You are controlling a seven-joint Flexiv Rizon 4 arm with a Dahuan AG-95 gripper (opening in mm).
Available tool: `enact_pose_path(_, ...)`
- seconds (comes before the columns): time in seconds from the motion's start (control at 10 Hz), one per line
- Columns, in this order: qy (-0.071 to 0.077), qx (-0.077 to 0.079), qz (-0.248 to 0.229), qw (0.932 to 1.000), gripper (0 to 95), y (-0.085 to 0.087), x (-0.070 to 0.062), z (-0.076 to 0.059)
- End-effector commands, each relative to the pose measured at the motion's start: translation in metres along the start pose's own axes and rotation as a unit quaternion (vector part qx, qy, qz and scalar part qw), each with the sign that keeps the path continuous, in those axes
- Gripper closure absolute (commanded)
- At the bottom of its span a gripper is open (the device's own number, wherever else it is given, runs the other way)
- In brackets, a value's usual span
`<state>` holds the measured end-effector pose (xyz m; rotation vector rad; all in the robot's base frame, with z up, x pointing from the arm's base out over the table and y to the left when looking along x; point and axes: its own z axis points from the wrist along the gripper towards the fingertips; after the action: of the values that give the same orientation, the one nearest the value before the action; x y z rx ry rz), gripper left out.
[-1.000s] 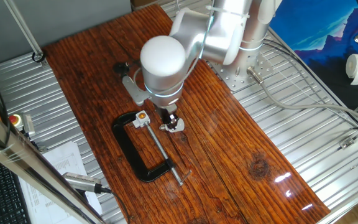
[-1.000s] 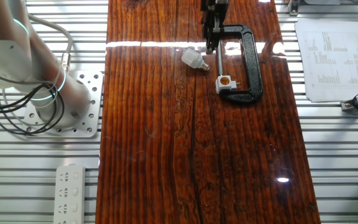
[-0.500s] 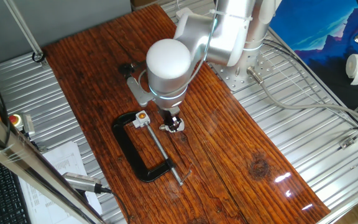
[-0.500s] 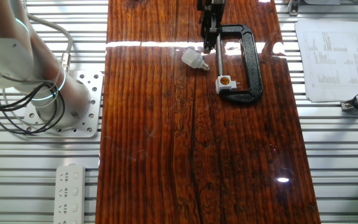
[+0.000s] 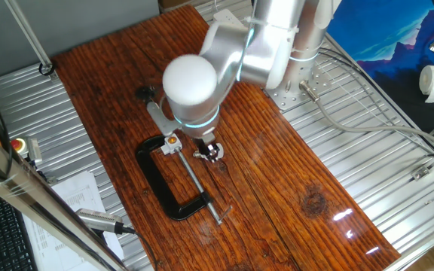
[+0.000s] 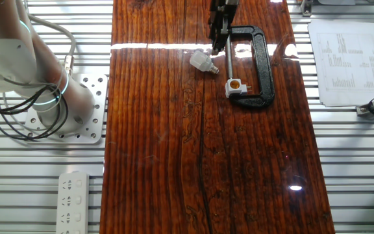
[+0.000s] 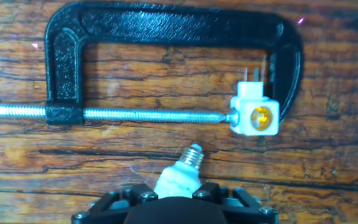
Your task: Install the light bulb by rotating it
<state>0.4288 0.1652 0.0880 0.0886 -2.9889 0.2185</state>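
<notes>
Nearest in the hand view: the gripper, its dark housing showing at the bottom edge, a finger on either side of the bulb. Partly open, and nothing looks clamped. Just beyond the housing, the light bulb, lying on its side on the wooden table, frosted end toward the hand, silvery screw base pointing away and slightly right. Long axis thus nearly in line with the hand's approach, not across it. Resting loose, by the look of it, rather than held.

Farther on, the clamp screw running left to right, ending at the white socket block with its orange centre, up and to the right of the bulb's base and apart from it. Farthest, the black C-clamp arching over both.

Coming move likely turns on this: bulb almost directly under the hand and pointing forward, socket off to the right, so a grasp first, then a carry rightward and a re-aim of the base at the orange opening.

From the other fixed view, bulb plainly on the boards just left of the descending fingers, socket block near but separate. In the one fixed view, the gripper's fingers hide part of the bulb; the socket block shows plainly at the clamp.
</notes>
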Motion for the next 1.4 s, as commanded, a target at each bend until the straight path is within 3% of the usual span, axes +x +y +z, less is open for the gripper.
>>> enact_pose_path(0.1, -0.011, 0.019, 0.007, 0.9997, 19.0, 0.002, 0.009, 0.014)
enact_pose_path(0.5, -0.009, 0.021, 0.017, 0.9996, 19.0, 0.002, 0.011, 0.026)
enact_pose_path(0.8, -0.008, 0.034, 0.023, 0.9991, 19.0, 0.005, 0.013, 0.040)
enact_pose_path(0.9, -0.004, 0.073, 0.014, 0.9972, 19.0, 0.005, 0.014, 0.044)
enact_pose_path(1.0, 0.003, 0.091, 0.013, 0.9958, 19.0, 0.004, 0.014, 0.044)
enact_pose_path(1.4, 0.003, 0.087, 0.019, 0.9960, 19.0, -0.001, 0.015, 0.045)
